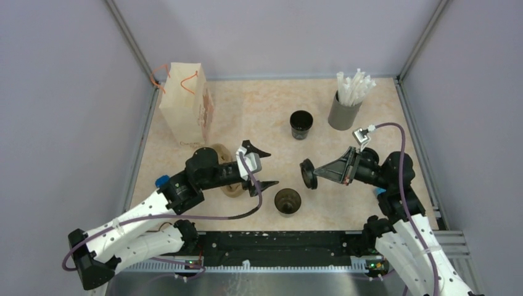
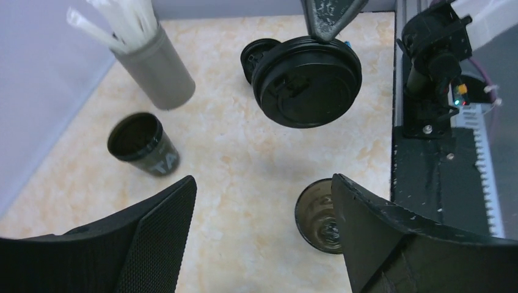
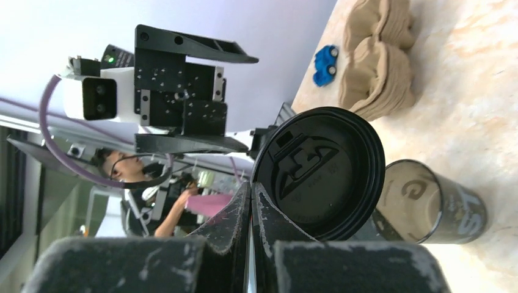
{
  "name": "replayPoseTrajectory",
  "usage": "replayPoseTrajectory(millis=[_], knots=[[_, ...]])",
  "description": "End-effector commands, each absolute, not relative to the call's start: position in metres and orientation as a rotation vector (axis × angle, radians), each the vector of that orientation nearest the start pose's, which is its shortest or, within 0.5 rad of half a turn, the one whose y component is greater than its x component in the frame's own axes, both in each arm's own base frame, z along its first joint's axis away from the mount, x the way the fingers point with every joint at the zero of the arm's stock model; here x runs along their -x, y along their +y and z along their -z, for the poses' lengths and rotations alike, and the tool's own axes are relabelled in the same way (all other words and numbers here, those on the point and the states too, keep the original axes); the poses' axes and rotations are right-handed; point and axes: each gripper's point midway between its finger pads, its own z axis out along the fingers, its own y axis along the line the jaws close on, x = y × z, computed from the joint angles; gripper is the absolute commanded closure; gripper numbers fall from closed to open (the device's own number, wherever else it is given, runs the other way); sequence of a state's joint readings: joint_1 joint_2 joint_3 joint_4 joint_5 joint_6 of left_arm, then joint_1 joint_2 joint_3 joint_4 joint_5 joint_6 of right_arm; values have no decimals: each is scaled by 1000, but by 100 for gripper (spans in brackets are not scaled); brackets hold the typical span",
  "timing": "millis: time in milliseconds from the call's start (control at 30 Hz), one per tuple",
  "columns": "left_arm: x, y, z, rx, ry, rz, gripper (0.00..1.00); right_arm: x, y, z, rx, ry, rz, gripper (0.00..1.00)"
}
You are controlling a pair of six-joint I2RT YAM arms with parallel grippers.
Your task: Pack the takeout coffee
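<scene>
Right fingers clamp the lid on edge, facing leftward (left fingers spread).

Right tool pinching lid (black), bag upright

Stretched from near-left corner of table toward its middle with left gripper, jaws spread wide, pointing right. Facing it with right gripper, pinched shut on lid, elbow near right edge.
</scene>
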State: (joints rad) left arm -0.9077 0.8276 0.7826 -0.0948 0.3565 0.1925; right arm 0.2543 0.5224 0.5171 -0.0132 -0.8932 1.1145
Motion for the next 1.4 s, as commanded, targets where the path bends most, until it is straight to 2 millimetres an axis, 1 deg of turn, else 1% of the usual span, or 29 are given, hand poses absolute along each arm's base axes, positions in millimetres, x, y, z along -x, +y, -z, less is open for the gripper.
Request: replayPoseTrajectory(millis=[0, 100, 167, 200, 267, 333, 367, 400, 467, 567, 667, 767, 900, 1000, 1100, 1200, 1267, 1367], knots=[[-141, -299, -310, -1315, 913, 741, 16, -126, 212, -298, 122, 1857, -1789, 100], [-132, -300, -321, -1328, 737, 704, 18, -121, 217, -296, 137, 1863, -1814, 100], [-131, -303, -319, -1335, 729, 718, 16, -119, 219, -299, 147, 1851, -1836, 100], [-134, -305, -317, -1325, 763, 735, 14, -118, 220, -300, 151, 1843, -1850, 100], [-142, -309, -315, -1250, 902, 805, 12, -119, 220, -304, 152, 1825, -1845, 100], [-154, -308, -319, -1074, 1111, 909, 10, -125, 219, -308, 134, 1806, -1792, 100], [-157, -307, -321, -983, 1212, 973, 6, -129, 218, -310, 129, 1790, -1765, 100], [-157, -307, -322, -901, 1310, 1045, 2, -131, 217, -312, 125, 1776, -1743, 100], [-150, -311, -317, -876, 1437, 1139, 1, -138, 216, -315, 118, 1754, -1716, 100], [-140, -318, -313, -833, 1501, 1264, 1, -144, 217, -319, 115, 1717, -1710, 100], [-144, -322, -313, -740, 1541, 1319, 1, -150, 218, -324, 110, 1683, -1714, 100], [-143, -331, -311, -717, 1587, 1385, 1, -155, 219, -325, 98, 1669, -1705, 100], [-146, -346, -305, -734, 1630, 1425, 1, -156, 219, -329, 95, 1626, -1723, 100], [-146, -352, -308, -707, 1602, 1480, 1, -158, 218, -330, 69, 1620, -1733, 100], [-153, -350, -312, -630, 1558, 1485, 1, -159, 218, -329, 59, 1626, -1735, 100], [-162, -342, -318, -552, 1508, 1453, 1, -158, 218, -329, 54, 1633, -1735, 100], [-162, -339, -324, -537, 1458, 1450, 1, -159, 218, -327, 50, 1640, -1734, 100], [-164, -339, -327, -546, 1436, 1437, 1, -159, 218, -327, 45, 1642, -1733, 100]])
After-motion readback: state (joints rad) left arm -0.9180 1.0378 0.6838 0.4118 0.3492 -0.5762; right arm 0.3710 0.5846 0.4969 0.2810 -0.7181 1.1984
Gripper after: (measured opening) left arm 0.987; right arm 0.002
